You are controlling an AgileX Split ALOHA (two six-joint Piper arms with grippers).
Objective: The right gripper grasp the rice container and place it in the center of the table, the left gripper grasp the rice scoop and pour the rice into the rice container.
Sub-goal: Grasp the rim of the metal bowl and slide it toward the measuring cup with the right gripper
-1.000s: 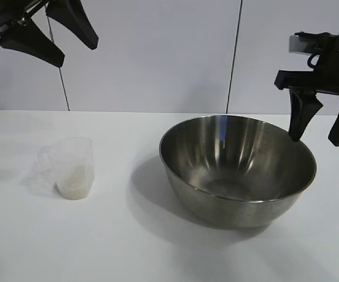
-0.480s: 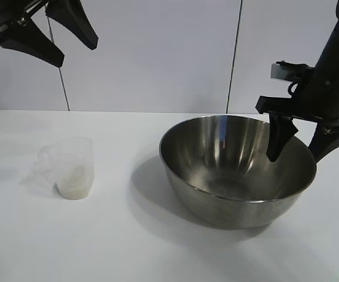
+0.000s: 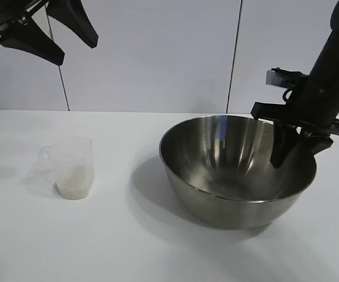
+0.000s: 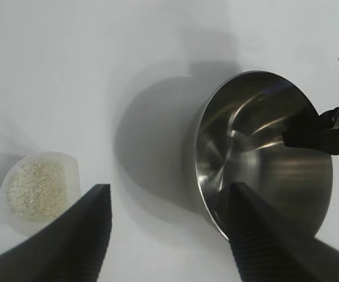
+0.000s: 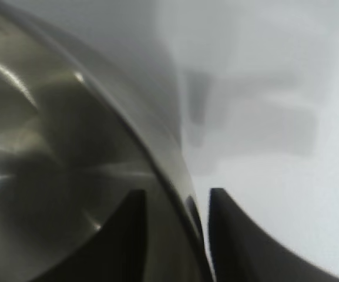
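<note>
The rice container (image 3: pixel 228 170), a wide shiny steel bowl, stands right of the middle of the white table (image 3: pixel 128 247). My right gripper (image 3: pixel 295 155) is down at its right rim, one finger inside the bowl and one outside. In the right wrist view the gripper (image 5: pixel 176 191) is closing on that rim of the bowl (image 5: pixel 51 147). The rice scoop (image 3: pixel 72 167), a clear plastic cup, stands at the left with white rice (image 3: pixel 73 185) in its bottom. My left gripper (image 3: pixel 75 53) hangs open high over the back left, holding nothing. Its wrist view shows the scoop (image 4: pixel 37 191) and the bowl (image 4: pixel 257 153) far below.
A pale panelled wall (image 3: pixel 157 53) stands behind the table. White tabletop lies between the scoop and the bowl and along the front edge. The bowl casts a shadow (image 3: pixel 148 188) toward the left.
My right gripper came down from above the bowl's right side to its rim, then its fingers closed in on the rim. The left arm, scoop and bowl have not moved.
</note>
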